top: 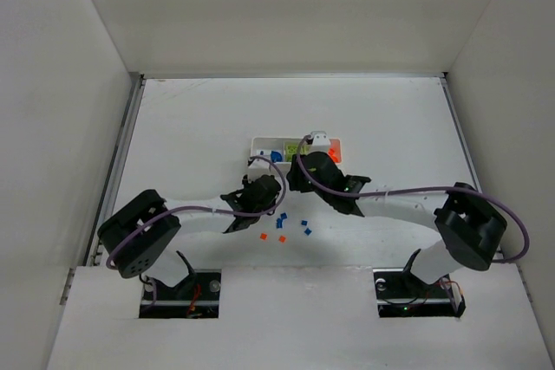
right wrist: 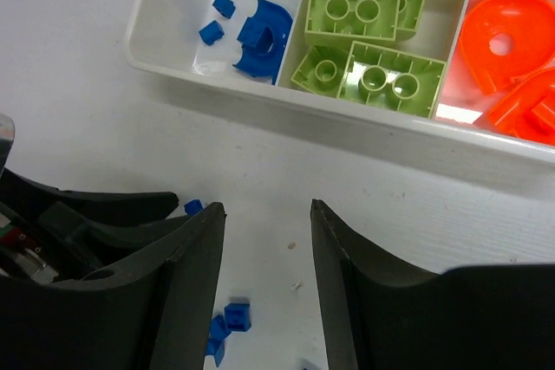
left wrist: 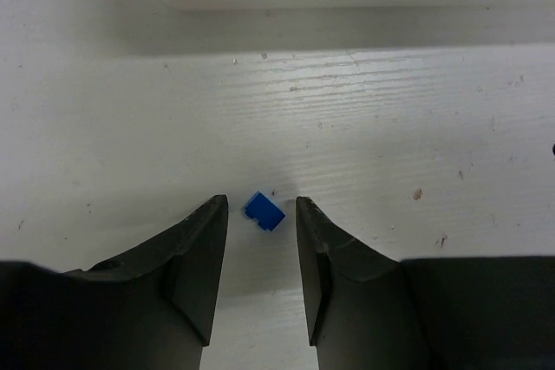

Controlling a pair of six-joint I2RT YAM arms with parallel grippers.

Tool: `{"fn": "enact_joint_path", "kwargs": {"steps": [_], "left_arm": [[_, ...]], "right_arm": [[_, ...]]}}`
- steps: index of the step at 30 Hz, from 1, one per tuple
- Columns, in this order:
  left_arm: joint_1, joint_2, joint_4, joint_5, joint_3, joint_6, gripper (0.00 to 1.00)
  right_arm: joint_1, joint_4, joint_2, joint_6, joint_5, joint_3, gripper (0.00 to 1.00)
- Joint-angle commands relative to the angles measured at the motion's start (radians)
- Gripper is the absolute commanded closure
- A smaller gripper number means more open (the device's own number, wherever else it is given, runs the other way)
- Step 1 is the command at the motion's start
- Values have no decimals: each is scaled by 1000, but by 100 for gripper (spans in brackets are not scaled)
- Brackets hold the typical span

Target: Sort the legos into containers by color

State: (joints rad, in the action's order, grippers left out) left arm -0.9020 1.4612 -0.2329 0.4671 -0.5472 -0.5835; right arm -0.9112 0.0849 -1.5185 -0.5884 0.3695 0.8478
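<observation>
White walls box in a pale desk [top: 199, 119], and both arms are reaching in toward the middle of it. Over to the left pincer [left wrist: 260, 207]: fingers spread, low over the wood grain, and a tiny blue lego [left wrist: 264, 212] sits right between the tips, at 12 o'clock of the gap, not pinched by either side as far as this view shows. The right pincer [right wrist: 264, 210] is spread too, with bare desk between its fingers and nothing in its hold. At its 12 o'clock lies the white tray [right wrist: 364, 119], and the sorting is well along: blue pieces [right wrist: 263, 36] in the compartment at 11 o'clock, lime green blocks [right wrist: 368, 23] in the middle one at 12 to 1 o'clock, orange pieces [right wrist: 507, 36] in the one at 2 o'clock. Loose stock remains on the desk: a small cluster of blue bits [right wrist: 236, 315] at 6 to 7 o'clock of the right pincer, beside its left finger, and from overhead a scatter of blue specks [top: 282, 223] with two orange specks [top: 264, 236] at 6 o'clock of the tray, between the two arms.
</observation>
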Motion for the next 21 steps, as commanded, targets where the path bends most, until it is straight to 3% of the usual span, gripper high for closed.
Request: {"fn": "enact_joint_path", "kwargs": {"steps": [1,8,21], "left_arm": [[-2,24,-16,-18,-25,14,67],[-15,2,1,-13,-13,10,79],[-39,-56,67,16,-42,8,84]], "right_arm": [[-7,85,41,-24,6,-10,50],[11,87,58,-24,6,-38,50],[21,102,95,-33,6,-95,48]]}}
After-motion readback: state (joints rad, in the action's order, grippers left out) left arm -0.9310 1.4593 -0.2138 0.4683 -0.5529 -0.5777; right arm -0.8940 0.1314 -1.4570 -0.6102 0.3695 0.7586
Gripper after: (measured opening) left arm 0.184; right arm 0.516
